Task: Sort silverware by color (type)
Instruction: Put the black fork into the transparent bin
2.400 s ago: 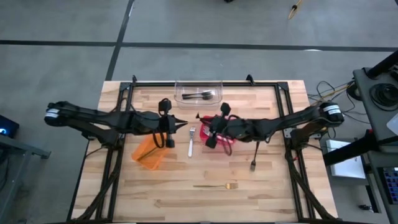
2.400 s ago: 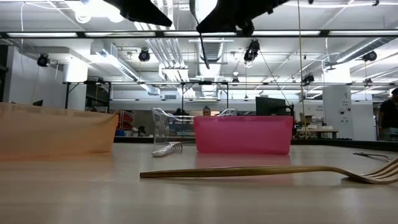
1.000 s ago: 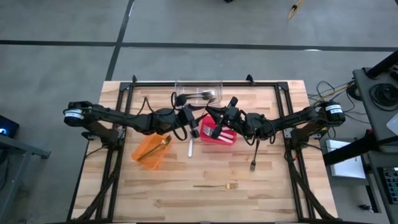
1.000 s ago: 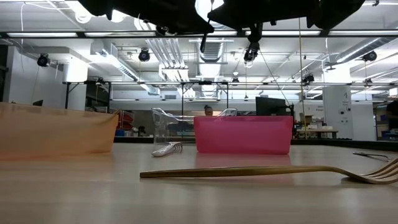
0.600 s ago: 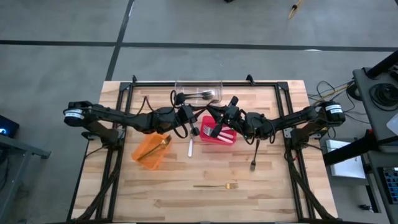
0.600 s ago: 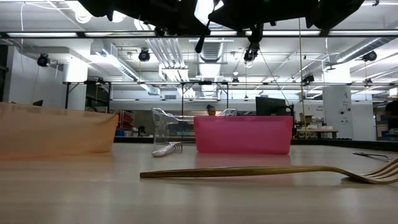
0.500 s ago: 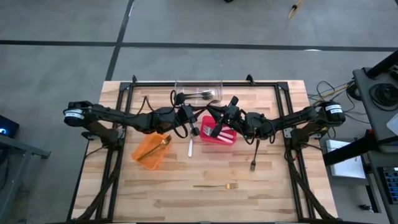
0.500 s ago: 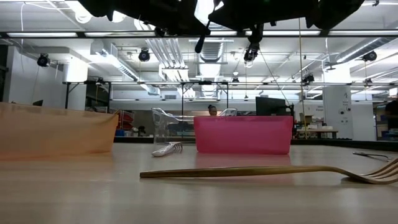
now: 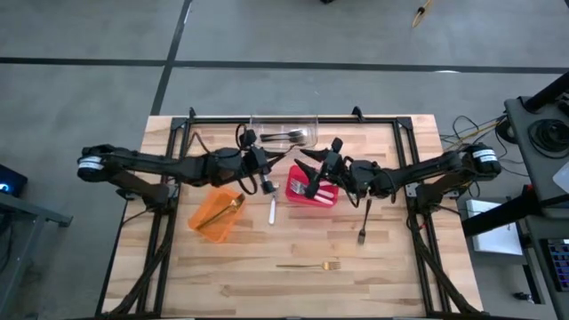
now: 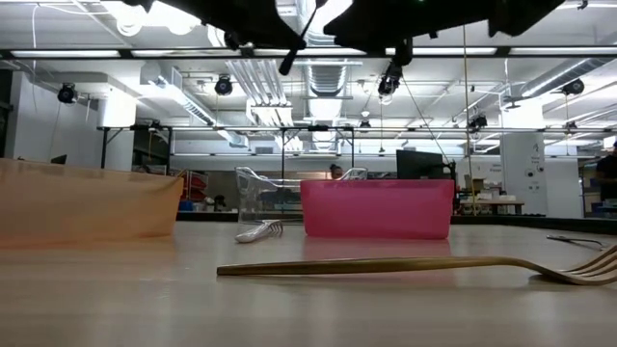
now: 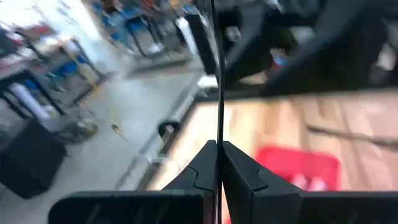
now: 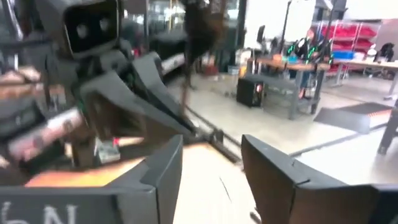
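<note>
My left gripper [image 11: 219,149] is shut on a thin black piece of silverware [image 11: 219,74], held high over the table between the clear bin [image 9: 284,133] and the red bin [image 9: 313,192]. In the high view my left gripper [image 9: 272,171] faces my right gripper [image 9: 300,165], which stands open and empty [image 12: 211,155] just right of it. A gold fork [image 9: 229,206] lies in the orange bin [image 9: 213,217]. On the table lie a silver fork [image 9: 273,210], a black fork [image 9: 363,231] and a gold fork [image 9: 311,265]. My left gripper pinches the black utensil's thin shaft [image 11: 219,138] between its two fingertips, coming roughly level from the table's left. The utensil stands across the fingers and is lifted clear. One dark end [image 10: 287,64] slants down below the gripper.
The clear bin holds dark utensils [image 9: 289,136] at the far edge. The red bin holds silver ones [image 9: 307,188]. A black frame rail [image 9: 293,118] runs along the table's far edge. Bare wood lies along the near edge around the gold fork.
My left gripper has drawn back toward the table's left and risen a little, carrying the black utensil, whose lower end has swung left and tilted. My right gripper has stayed in place and opened, letting go of the utensil.
</note>
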Action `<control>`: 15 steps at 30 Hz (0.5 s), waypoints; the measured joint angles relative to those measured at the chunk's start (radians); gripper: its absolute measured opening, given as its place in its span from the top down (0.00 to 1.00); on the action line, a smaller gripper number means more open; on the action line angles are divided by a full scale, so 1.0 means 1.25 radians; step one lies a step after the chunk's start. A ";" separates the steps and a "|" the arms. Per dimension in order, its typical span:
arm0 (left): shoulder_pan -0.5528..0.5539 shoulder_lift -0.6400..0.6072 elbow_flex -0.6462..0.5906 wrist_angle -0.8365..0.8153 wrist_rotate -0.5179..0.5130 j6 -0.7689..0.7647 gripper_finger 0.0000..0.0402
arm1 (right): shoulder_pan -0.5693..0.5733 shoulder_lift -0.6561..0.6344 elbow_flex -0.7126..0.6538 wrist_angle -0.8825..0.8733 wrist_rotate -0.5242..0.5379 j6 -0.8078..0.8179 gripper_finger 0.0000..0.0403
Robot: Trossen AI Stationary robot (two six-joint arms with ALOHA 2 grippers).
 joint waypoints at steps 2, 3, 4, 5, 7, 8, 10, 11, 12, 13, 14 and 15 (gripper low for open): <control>0.009 -0.031 0.000 -0.084 0.036 -0.010 1.00 | 0.000 -0.036 0.000 -0.093 -0.026 0.010 0.59; 0.014 -0.046 0.000 -0.119 0.058 -0.011 1.00 | 0.000 -0.055 0.000 -0.136 -0.046 0.014 0.58; 0.018 -0.058 0.000 -0.159 0.078 -0.012 1.00 | 0.000 -0.073 0.000 -0.178 -0.069 0.016 0.57; 0.022 -0.068 0.000 -0.198 0.097 -0.012 1.00 | 0.000 -0.091 0.000 -0.210 -0.094 0.017 0.57; 0.027 -0.079 0.000 -0.250 0.132 -0.012 1.00 | 0.000 -0.124 0.000 -0.257 -0.155 0.016 0.56; 0.028 -0.081 0.000 -0.272 0.154 -0.012 1.00 | 0.000 -0.135 0.000 -0.267 -0.170 0.012 0.56; 0.028 -0.076 0.000 -0.294 0.196 -0.012 1.00 | 0.000 -0.155 0.000 -0.278 -0.183 0.000 0.56; 0.028 -0.070 0.000 -0.289 0.215 -0.012 1.00 | 0.000 -0.159 0.000 -0.282 -0.183 -0.013 0.56; 0.028 -0.063 0.000 -0.286 0.233 -0.014 1.00 | 0.000 -0.160 0.000 -0.275 -0.185 -0.022 0.56; 0.028 -0.055 0.000 -0.284 0.248 -0.015 1.00 | 0.000 -0.163 0.000 -0.276 -0.191 -0.033 0.56; 0.028 -0.046 0.000 -0.275 0.260 -0.018 1.00 | 0.000 -0.165 0.000 -0.282 -0.205 -0.042 0.56; 0.028 -0.039 0.000 -0.267 0.262 -0.022 1.00 | 0.000 -0.164 0.000 -0.281 -0.230 -0.054 0.56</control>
